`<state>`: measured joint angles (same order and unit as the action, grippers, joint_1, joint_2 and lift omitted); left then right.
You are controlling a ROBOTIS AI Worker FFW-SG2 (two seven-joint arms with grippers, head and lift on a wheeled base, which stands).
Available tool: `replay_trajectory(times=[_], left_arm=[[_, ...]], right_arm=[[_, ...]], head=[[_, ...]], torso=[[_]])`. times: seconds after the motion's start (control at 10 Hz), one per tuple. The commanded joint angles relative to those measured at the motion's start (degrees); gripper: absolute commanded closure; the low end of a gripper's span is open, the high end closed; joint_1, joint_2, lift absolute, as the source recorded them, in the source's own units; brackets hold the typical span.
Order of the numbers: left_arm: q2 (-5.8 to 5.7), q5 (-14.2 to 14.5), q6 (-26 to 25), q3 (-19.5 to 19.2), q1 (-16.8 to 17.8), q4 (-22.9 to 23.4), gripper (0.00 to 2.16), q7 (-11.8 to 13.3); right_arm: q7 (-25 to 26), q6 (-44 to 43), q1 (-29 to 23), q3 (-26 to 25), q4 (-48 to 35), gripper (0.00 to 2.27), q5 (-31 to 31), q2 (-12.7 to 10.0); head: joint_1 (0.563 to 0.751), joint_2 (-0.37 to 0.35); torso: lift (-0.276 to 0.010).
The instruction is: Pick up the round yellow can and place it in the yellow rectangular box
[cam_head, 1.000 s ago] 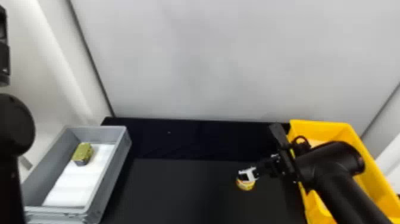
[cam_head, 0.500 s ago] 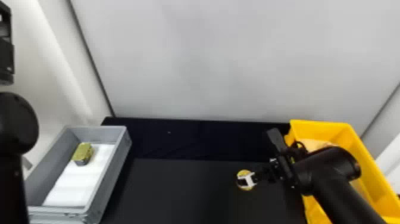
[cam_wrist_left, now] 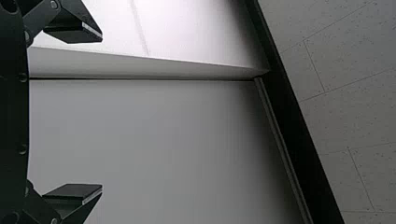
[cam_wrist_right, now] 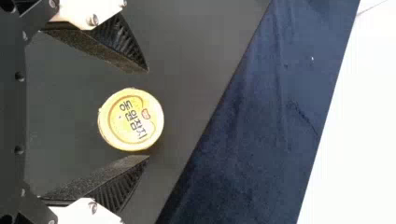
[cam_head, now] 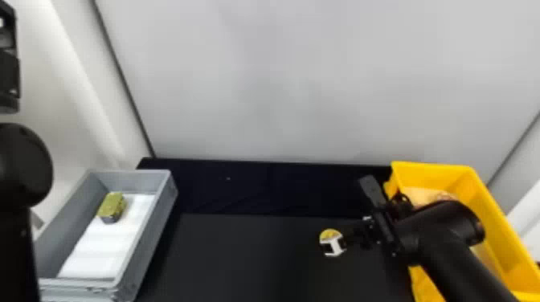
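In the head view my right gripper (cam_head: 336, 245) is low at the round yellow can (cam_head: 330, 233), partly covering it, on the black table left of the yellow rectangular box (cam_head: 432, 169). The right wrist view has the can (cam_wrist_right: 131, 119) between the spread fingers of my right gripper (cam_wrist_right: 148, 113), with gaps on both sides. My left gripper (cam_head: 9, 76) is raised at the head view's left edge. Nothing lies between its parted fingers in the left wrist view, where the left gripper (cam_wrist_left: 102, 112) faces pale panels.
A grey bin (cam_head: 166, 200) stands at the left with white lining and a yellow-green block (cam_head: 111, 207) inside. Some light-coloured contents lie in the yellow box, partly behind the right arm. A pale wall (cam_head: 281, 80) rises behind the table (cam_head: 241, 257).
My right gripper has come slightly lower over the can, whose far part now shows beyond it. The left arm has shifted slightly to the right.
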<state>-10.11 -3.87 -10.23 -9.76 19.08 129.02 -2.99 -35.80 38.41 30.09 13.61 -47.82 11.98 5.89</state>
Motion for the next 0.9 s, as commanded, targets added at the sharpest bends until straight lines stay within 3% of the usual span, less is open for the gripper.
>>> replay_trajectory(times=[0.0, 0.8], left_arm=[[0.09, 0.0, 0.0, 0.0, 0.0, 0.0, 0.14, 0.0], [-0.18, 0.1, 0.1, 0.3, 0.3, -0.1, 0.14, 0.0]], right_arm=[[0.0, -0.2, 0.1, 0.0, 0.4, 0.15, 0.0, 0.0], [1.3, -3.2, 0.5, 0.0, 5.1, 0.15, 0.0, -0.8]], head=[[0.663, 0.054], [0.663, 0.054]], torso=[[-0.003], [-0.003]])
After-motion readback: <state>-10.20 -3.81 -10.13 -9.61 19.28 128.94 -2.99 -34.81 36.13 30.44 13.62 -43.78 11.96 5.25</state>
